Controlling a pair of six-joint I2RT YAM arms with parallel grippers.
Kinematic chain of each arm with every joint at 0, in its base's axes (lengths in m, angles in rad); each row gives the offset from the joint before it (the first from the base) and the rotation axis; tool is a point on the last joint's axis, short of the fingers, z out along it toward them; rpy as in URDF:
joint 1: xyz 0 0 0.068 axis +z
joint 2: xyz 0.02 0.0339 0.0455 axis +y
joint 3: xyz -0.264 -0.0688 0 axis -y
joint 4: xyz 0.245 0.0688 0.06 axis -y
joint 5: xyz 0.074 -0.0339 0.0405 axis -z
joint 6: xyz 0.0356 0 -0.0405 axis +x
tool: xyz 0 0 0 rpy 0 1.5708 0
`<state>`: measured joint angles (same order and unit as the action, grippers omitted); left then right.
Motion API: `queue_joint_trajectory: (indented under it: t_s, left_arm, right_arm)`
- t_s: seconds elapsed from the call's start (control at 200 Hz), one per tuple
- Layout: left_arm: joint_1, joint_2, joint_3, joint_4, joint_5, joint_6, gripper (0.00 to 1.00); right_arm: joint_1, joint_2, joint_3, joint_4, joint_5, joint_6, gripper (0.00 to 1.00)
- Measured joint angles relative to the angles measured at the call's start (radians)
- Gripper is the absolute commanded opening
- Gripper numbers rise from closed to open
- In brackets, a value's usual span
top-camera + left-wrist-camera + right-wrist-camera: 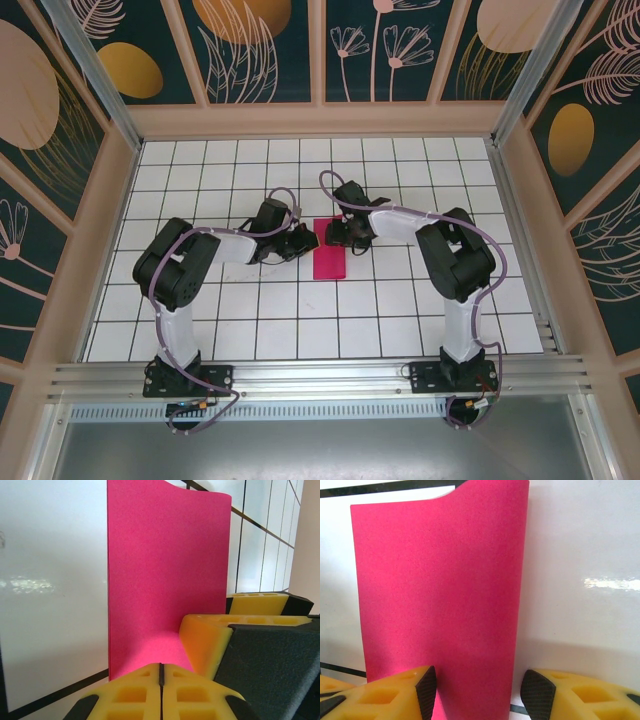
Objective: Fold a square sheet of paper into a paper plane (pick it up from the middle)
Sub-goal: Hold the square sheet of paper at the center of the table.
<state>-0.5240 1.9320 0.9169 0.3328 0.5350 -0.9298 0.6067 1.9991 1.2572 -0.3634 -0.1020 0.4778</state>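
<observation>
White gridded tabletop (250, 330) is seen beneath the pink paper (329, 252), folded narrow and laid flat at its centre. The left gripper (161, 672) is closed at one edge; the right gripper (477, 692) is held open astride the other. Light and limp, it is best pinched gently mid-edge.

Top overhead, looking down — wrist views close, sharing paper (329, 254).
</observation>
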Motion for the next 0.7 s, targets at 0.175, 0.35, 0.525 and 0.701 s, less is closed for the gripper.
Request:
queue_joint_trajectory:
  t_s: [0.175, 0.35, 0.525, 0.701]
  left_arm:
    - [0.0, 0.009, 0.002, -0.001, 0.0, 0.0, 0.08]
    - [0.0, 0.015, 0.01, -0.01, 0.001, 0.0, 0.07]
    - [0.0, 0.024, 0.021, -0.028, 0.0, 0.0, 0.07]
    - [-0.001, 0.037, 0.037, -0.067, 0.0, 0.001, 0.07]
  right_arm:
    - [0.0, 0.0, 0.0, 0.0, 0.0, 0.002, 0.56]
    - [0.0, 0.003, 0.005, -0.004, 0.0, 0.003, 0.56]
    - [0.0, 0.004, 0.006, -0.007, 0.0, 0.003, 0.56]
    - [0.0, 0.004, 0.006, -0.007, 0.0, 0.003, 0.56]
